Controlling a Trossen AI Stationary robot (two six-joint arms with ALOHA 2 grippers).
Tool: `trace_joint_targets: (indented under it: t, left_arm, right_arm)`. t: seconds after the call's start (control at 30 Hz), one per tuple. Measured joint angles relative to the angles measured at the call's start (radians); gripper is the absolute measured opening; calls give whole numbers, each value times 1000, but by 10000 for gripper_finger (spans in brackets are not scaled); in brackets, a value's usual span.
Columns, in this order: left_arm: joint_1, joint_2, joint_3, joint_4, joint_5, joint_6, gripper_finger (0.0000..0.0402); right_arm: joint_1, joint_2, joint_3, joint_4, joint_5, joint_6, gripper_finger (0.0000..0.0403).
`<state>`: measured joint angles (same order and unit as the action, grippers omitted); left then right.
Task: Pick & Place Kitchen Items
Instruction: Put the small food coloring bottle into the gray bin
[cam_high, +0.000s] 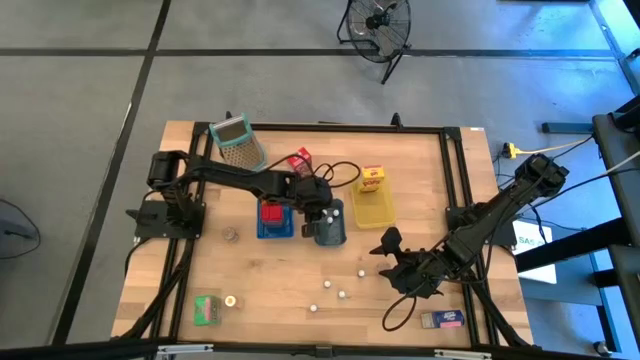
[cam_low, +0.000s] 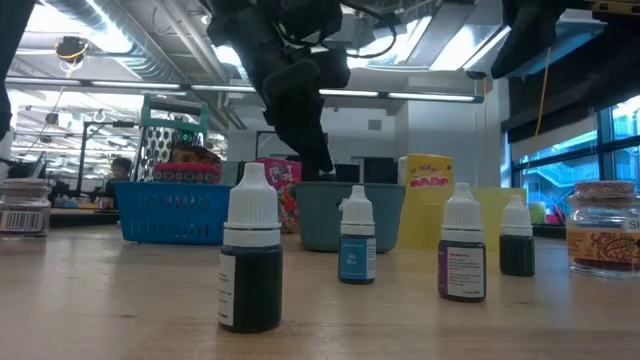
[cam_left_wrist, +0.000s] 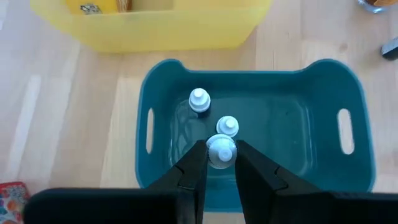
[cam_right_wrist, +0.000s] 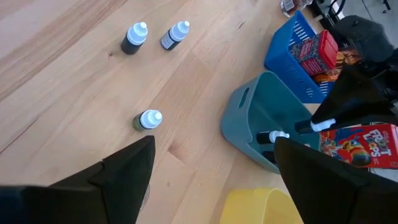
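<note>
Nearest the low camera, a dropper bottle (cam_low: 249, 250) with a white cap and dark contents is standing upright on the wooden table (cam_high: 270, 280). Three more dropper bottles (cam_low: 461, 245) are standing behind it, well apart from one another, and a small jar (cam_low: 603, 228) is sitting at the right edge of that view.

The left gripper (cam_left_wrist: 220, 163) is hanging over the grey-blue bin (cam_left_wrist: 255, 87), its fingers closed snugly on the white cap of a small bottle (cam_left_wrist: 221, 151). Two further capped bottles (cam_left_wrist: 199, 101) are standing inside the bin just beyond it. The bin's walls are leaving ample room around the fingers.

Beside the bin, the blue basket (cam_high: 275, 228) is holding a red carton (cam_high: 272, 212), and the yellow tray (cam_high: 374, 208) is holding a yellow box (cam_high: 373, 180). A green-rimmed box grater (cam_high: 238, 143) is standing near the far edge.

The right gripper (cam_right_wrist: 211, 168) is hovering with fingers spread wide and holding nothing, above open table near the loose bottles. A green carton (cam_high: 207, 310) and what appears to be a blue carton (cam_high: 441, 320) are lying near the front edge, with a small jar and loose bottles between them.
</note>
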<state>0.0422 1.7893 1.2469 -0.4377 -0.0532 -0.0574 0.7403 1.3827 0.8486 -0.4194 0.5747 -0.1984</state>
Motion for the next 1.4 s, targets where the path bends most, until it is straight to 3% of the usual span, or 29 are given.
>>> trace_joint_targets:
  t: [1.1, 1.4]
  left_arm:
    - [12, 76, 0, 31, 19, 2, 61]
    - [38, 75, -76, 111, 20, -11, 61]
  right_arm:
    - [0, 0, 0, 0, 0, 0, 332]
    - [0, 0, 0, -1, -1, 0, 332]
